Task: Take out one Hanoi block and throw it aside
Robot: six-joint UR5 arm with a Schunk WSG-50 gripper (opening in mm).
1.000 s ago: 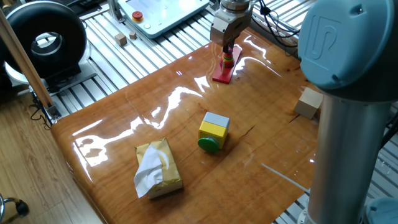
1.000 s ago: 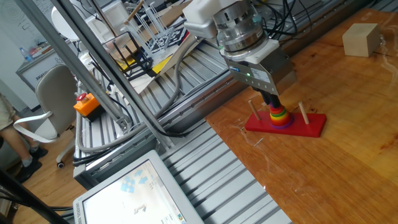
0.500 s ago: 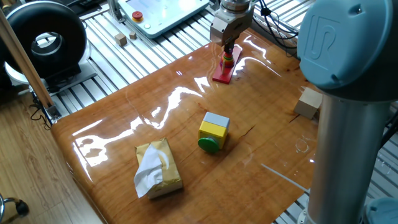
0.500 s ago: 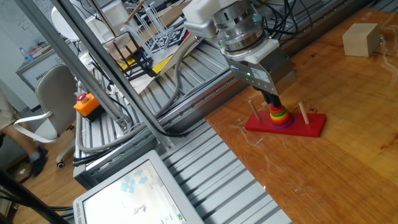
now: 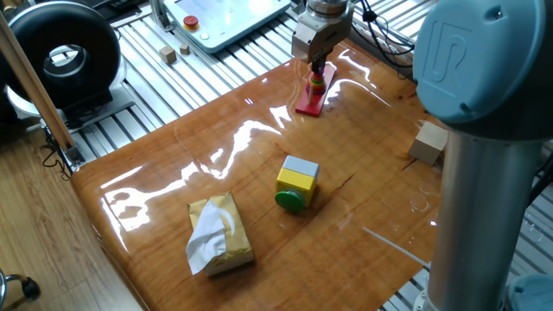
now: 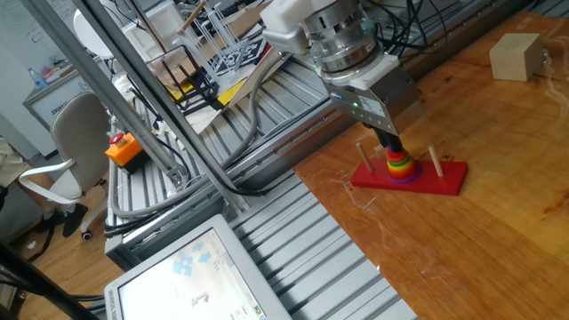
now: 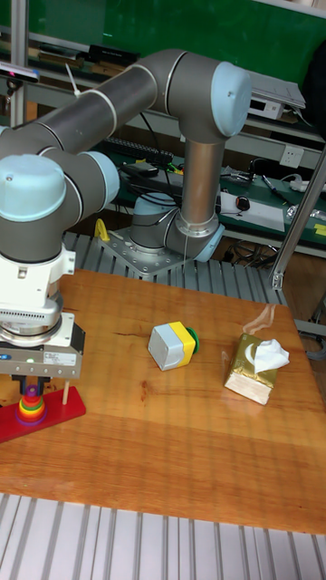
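The peg tower's red base (image 5: 307, 104) (image 6: 447, 178) (image 7: 56, 412) lies at the table's edge, with a stack of red, yellow, green and purple rings (image 5: 319, 83) (image 6: 399, 167) (image 7: 31, 409) on its middle peg. My gripper (image 5: 317, 69) (image 6: 390, 147) (image 7: 32, 388) hangs straight over that peg. Its dark fingers stand close together at the top of the stack. The Hanoi block is in view; the stack's small purple top shows between the fingertips, and no view shows whether they clamp anything.
A yellow, grey and green cube (image 5: 296, 183) (image 7: 172, 344) sits mid-table, and a gold tissue box (image 5: 220, 233) (image 7: 256, 367) lies near the edge beyond it. A pale wooden block (image 5: 429, 142) (image 6: 515, 55) stands by the arm's column (image 5: 484, 190). Small wooden cubes (image 5: 168, 55) lie on the slatted frame.
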